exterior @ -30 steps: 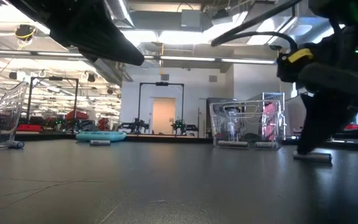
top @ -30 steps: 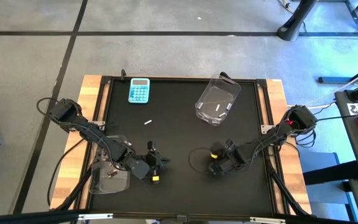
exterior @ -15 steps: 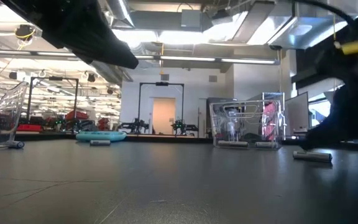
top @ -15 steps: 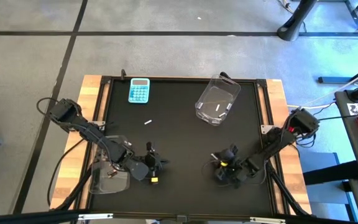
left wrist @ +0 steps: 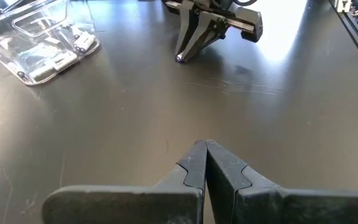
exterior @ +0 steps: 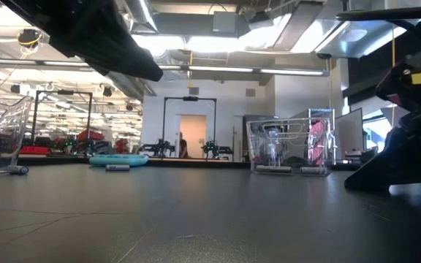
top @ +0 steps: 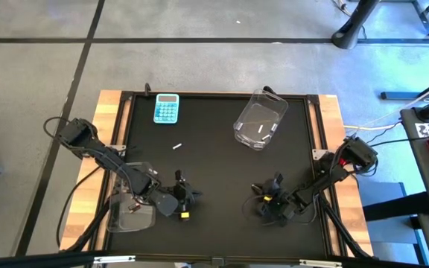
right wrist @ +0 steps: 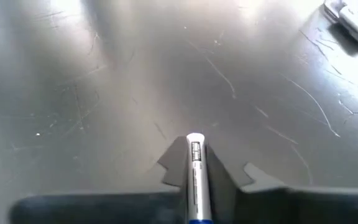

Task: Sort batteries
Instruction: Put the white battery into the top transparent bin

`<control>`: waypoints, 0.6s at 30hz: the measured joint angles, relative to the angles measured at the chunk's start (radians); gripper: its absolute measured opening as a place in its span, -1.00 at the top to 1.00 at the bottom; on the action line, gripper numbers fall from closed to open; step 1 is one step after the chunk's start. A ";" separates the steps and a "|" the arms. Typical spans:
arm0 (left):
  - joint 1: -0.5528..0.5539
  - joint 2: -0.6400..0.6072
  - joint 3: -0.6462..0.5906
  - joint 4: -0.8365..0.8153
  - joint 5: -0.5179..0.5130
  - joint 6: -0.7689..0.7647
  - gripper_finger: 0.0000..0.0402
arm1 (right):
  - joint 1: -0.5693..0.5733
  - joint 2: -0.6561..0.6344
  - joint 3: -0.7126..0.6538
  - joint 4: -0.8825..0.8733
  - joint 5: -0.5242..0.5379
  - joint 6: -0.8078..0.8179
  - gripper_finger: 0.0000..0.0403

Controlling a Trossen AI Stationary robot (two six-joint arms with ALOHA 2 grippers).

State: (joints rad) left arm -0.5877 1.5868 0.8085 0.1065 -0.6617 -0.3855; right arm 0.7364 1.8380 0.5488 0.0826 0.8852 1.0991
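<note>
Battery (right wrist: 194, 177) lies lengthwise between right end effector (right wrist: 197, 163) fingers.

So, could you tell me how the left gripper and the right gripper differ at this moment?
The left gripper is shut with nothing between its fingers, while the right gripper is shut on a silvery-white battery. In the high view, the left gripper sits beside the clear bin at the table's near left, and the right gripper is low over bare mat at the near right. Both are dark and two-fingered, but only the right one is close to the table.
</note>
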 joint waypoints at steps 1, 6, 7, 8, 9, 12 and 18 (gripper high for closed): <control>0.000 0.000 0.000 0.000 0.000 0.000 0.99 | 0.002 0.001 0.000 -0.001 0.003 0.002 0.86; 0.000 0.000 0.000 0.000 0.000 0.000 0.99 | 0.012 -0.018 -0.004 0.019 0.018 0.002 0.87; 0.000 0.000 0.000 0.000 0.000 0.000 0.99 | 0.011 -0.032 0.001 0.026 0.020 -0.006 0.87; 0.000 0.000 0.000 0.000 0.000 0.000 0.99 | 0.008 -0.045 0.007 0.024 0.022 -0.024 0.87; 0.000 0.000 0.000 0.001 0.000 0.000 0.99 | 0.002 -0.056 0.015 0.020 0.021 -0.045 0.87; 0.000 0.000 0.000 0.001 0.000 0.000 0.99 | -0.031 -0.088 0.038 0.024 0.037 -0.114 0.87; 0.000 0.000 0.000 0.000 0.000 0.002 0.99 | -0.138 -0.135 0.086 0.042 0.065 -0.268 0.87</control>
State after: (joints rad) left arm -0.5877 1.5870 0.8085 0.1070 -0.6617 -0.3836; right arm 0.5986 1.7028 0.6350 0.1242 0.9498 0.8306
